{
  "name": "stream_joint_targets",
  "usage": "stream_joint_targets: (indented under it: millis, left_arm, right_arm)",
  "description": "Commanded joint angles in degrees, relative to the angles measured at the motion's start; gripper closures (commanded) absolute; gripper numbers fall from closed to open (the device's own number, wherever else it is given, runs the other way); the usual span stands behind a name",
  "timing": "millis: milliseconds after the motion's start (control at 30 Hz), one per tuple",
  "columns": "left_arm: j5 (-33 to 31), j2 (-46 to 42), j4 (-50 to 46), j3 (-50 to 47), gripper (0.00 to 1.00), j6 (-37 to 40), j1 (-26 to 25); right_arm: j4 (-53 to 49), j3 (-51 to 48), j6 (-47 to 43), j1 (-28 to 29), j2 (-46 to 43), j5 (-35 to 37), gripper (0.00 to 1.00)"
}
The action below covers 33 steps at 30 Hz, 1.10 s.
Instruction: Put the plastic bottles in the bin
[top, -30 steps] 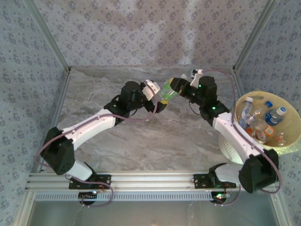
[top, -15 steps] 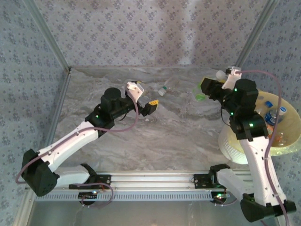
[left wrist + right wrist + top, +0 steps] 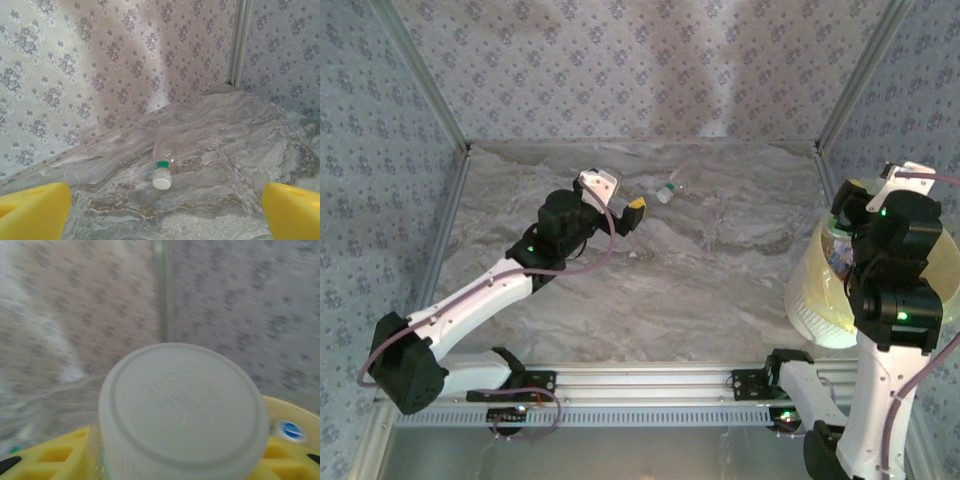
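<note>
My right end effector (image 3: 182, 465) grips one white-capped bottle (image 3: 182, 405) at the rim of the single bin (image 3: 808, 285), arm standing upright. My left end effector (image 3: 160, 215), jaws wide apart, faces one green-collared bottle (image 3: 162, 170) lying on the table (image 3: 240, 150), arm held well above it.

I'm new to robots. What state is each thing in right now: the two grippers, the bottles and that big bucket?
left gripper: open, empty.
bottle on the table: lying on its side, capped, untouched.
right gripper: shut on the white-capped bottle, above the bin's edge.
white-capped bottle: capped, held off the table.
bin: upright, with bottles inside.
</note>
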Motion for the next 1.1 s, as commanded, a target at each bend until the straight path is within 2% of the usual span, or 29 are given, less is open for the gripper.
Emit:
stream_joint_targets:
  millis: [0, 100, 167, 300, 367, 433, 533, 667, 733, 767, 833, 933, 1067]
  left_arm:
    - [-1.71, 1.7, -0.41, 3.57, 0.02, -2.81, 0.58]
    - [-0.84, 3.12, -1.66, 5.54, 0.02, -4.54, 1.05]
    - [0.27, 4.0, -3.02, 7.16, 0.02, -5.02, 1.29]
    - [0.62, 4.58, -4.13, 8.3, 0.02, -5.43, 1.26]
    - [0.51, 4.42, -4.2, 8.23, 0.02, -5.39, 1.33]
    - [0.45, 4.28, -4.66, 8.55, 0.02, -5.23, 1.39]
    - [0.3, 4.39, -5.34, 8.71, 0.02, -4.88, 1.49]
    - [0.33, 4.58, -5.65, 8.93, 0.02, -4.7, 1.64]
    - [0.41, 4.61, -5.68, 9.0, 0.02, -4.61, 1.63]
    - [0.41, 4.64, -5.74, 8.94, 0.02, -4.59, 1.66]
    - [0.39, 4.62, -5.96, 8.99, 0.02, -4.53, 1.76]
    - [0.38, 4.67, -5.84, 8.65, 0.02, -4.7, 1.9]
    - [0.31, 4.65, -5.58, 8.19, 0.02, -5.15, 2.09]
  right_arm:
    - [-3.89, -1.9, -1.93, -4.27, -0.67, 8.86, 0.48]
    - [-2.64, -4.52, -0.83, -8.49, -2.41, 6.15, 0.48]
    - [-3.31, -4.78, -0.43, -11.73, -2.26, 1.87, 0.49]
    - [-8.67, -2.55, 0.46, -20.51, 1.14, -13.63, 0.49]
    - [-10.78, -2.12, 0.18, -25.03, 2.57, -18.05, 0.49]
    - [-11.9, -2.41, -0.15, -29.62, 3.52, -20.58, 0.49]
    - [-12.14, -2.44, 0.69, -31.54, 3.86, -22.2, 0.46]
    - [-16.72, -0.56, 2.03, -34.48, 9.48, -26.06, 0.41]
    - [-18.69, -0.27, 2.95, -35.35, 11.78, -25.03, 0.3]
    - [-18.98, -0.12, 3.24, -35.44, 12.17, -22.99, 0.19]
    - [-18.3, -0.01, 4.59, -35.45, 11.6, -14.94, 0.02]
    - [-16.33, 0.2, 5.02, -35.45, 9.74, -6.96, 0.0]
    - [-14.89, 1.92, 6.12, -34.57, 9.21, -3.63, 0.0]
